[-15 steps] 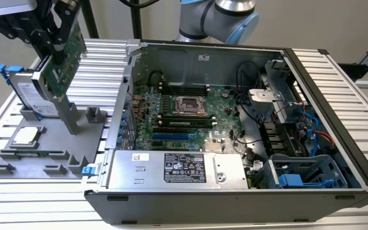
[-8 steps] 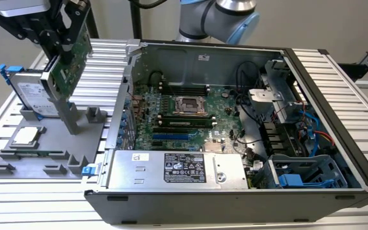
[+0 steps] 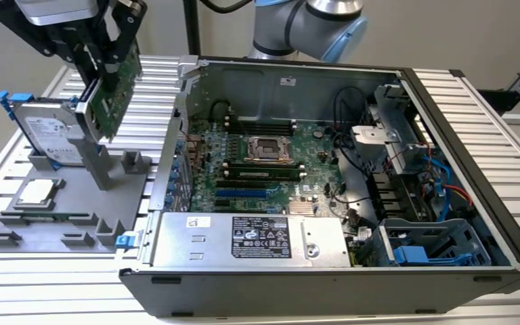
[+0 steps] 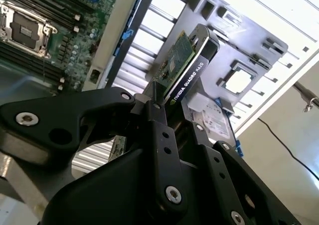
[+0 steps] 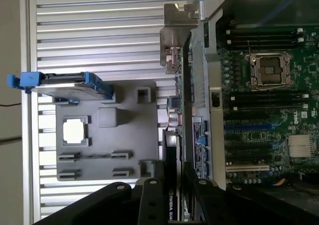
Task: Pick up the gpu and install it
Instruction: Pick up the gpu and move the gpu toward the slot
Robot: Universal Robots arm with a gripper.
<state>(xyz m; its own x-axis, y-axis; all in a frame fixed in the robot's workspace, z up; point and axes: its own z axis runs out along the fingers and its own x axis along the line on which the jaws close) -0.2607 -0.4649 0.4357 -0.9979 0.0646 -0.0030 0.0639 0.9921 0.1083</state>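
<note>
Gripper [image 3: 97, 74] of the arm I am running holds the gpu [image 3: 114, 95] upright on edge at the exterior view's left. The card is above the grey holder tray [image 3: 61, 230] on the slatted bench [image 3: 486, 95], just beside the open computer case [image 3: 269, 88]. In the second wrist view the fingers [image 4: 158, 135] pinch the card across its faces, black cooler on one side and green board on the other. I cannot tell whether its lower edge is clear of the tray's post. The hard drive in a blue frame [image 3: 51, 135] and the CPU chip [image 3: 38, 193] sit in the tray. The motherboard [image 3: 260, 169] lies in the case, and the card is not yet on it. I judge the card light and stiff but fragile. It is best gripped at the cooler and bare board, away from the contact edge, and the smooth shroud could slip.
</note>
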